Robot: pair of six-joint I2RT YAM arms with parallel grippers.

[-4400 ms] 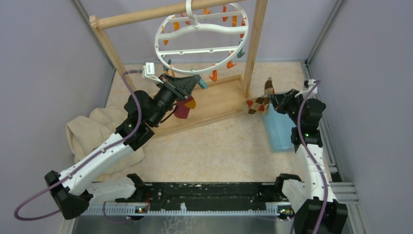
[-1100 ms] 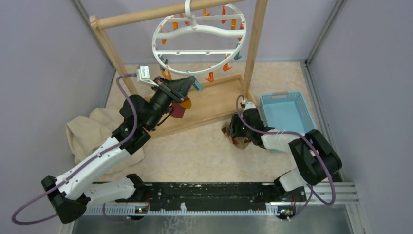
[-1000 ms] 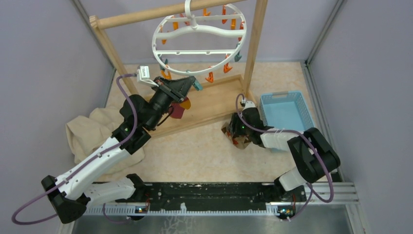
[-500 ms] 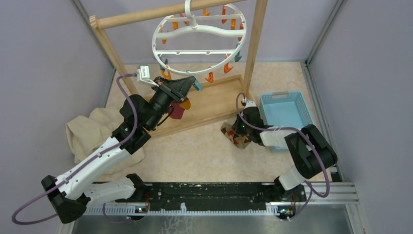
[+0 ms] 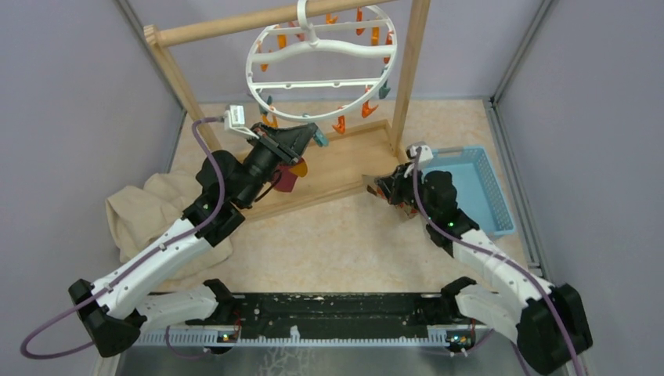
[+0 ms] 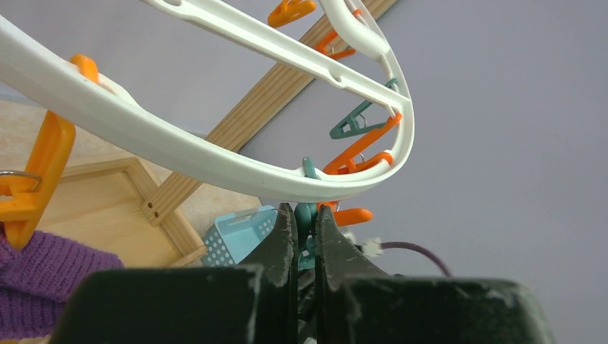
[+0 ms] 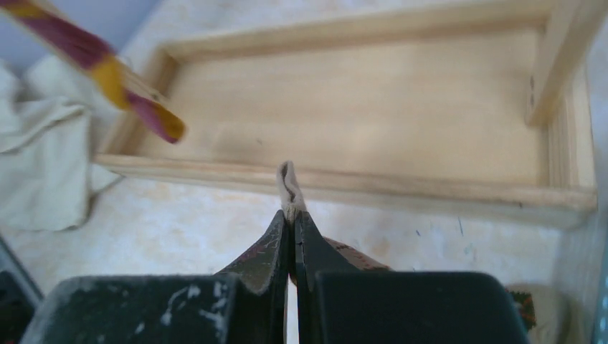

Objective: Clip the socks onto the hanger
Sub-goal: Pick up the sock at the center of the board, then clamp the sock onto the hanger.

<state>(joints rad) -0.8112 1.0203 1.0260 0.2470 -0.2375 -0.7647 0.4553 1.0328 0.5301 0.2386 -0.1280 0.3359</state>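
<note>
Socks, left to right: maroon-purple knit sock with orange toe [image 5: 286, 178] hangs just under the left gripper [image 5: 305, 135], whose jaws are nearly closed, pinching a teal plastic clip [image 6: 308, 170] on the white plastic ring hanger [image 6: 179, 149] (can't tell if that sock is clipped). Brown-tan patterned sock [image 5: 398, 200] is off the hanger, its pale edge pinched in the closed jaws of the right gripper [image 7: 290, 218], near the wooden stand base [image 5: 337, 168], beside the light-blue plastic basket [image 5: 489, 200].

The hanger [image 6: 143, 132] is white with orange clips [image 6: 43, 172] and teal clips [image 6: 305, 213], the maroon-purple sock [image 5: 286, 180] has orange patches (stripes too), the tan sock [image 7: 289, 183] a red-brown pattern, the basket [image 5: 478, 188] pale blue.
</note>
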